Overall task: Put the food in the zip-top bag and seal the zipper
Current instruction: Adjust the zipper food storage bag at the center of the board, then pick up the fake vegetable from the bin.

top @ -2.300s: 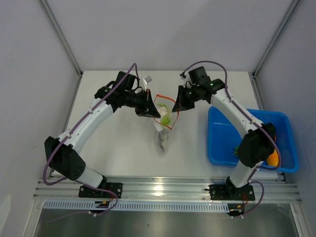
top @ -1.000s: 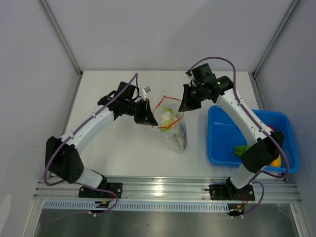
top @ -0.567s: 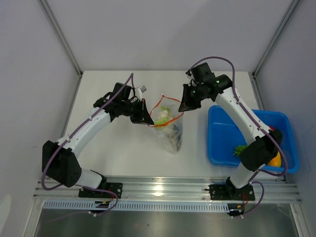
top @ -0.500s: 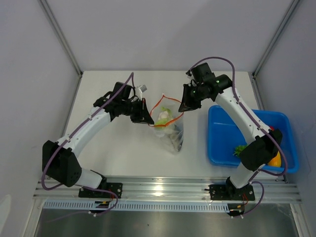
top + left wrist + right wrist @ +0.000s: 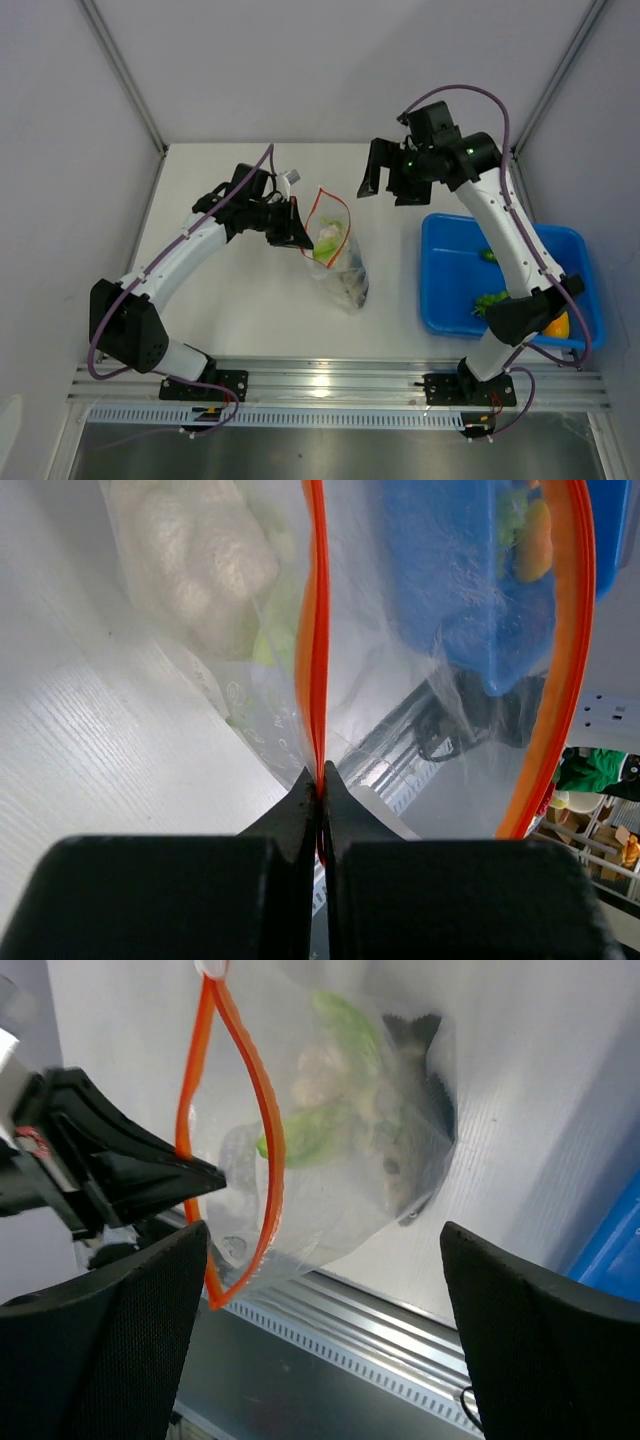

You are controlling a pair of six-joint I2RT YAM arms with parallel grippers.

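- Left jaws pressed together on the zipper (image 5: 312,630), pinching only one side of the strip at the 9 o'clock end of the bag's mouth.
- Zip-top bag (image 5: 340,262) sits near the middle of the desk (image 5: 230,310), with its mouth toward 12 o'clock and its body trailing toward 5 o'clock.
- Mouth not sealed: the orange-red strip parts into a narrow loop.
- Food (image 5: 328,240) inside the bag: pale and green pieces just below the mouth, with a dark grey fish toward the bottom.
- Right jaws spread wide and hold nothing. They are apart from the bag, at its 1 o'clock.
- The right wrist view looks between its own fingers (image 5: 540,1350) at the bag.
- Blue tray (image 5: 445,285) at 3 o'clock from the bag, well apart from it.
- A green leafy piece (image 5: 490,300) lies in the tray.
- An orange fruit (image 5: 553,323) lies at the tray's 4 o'clock corner, partly hidden by the right arm (image 5: 500,215).
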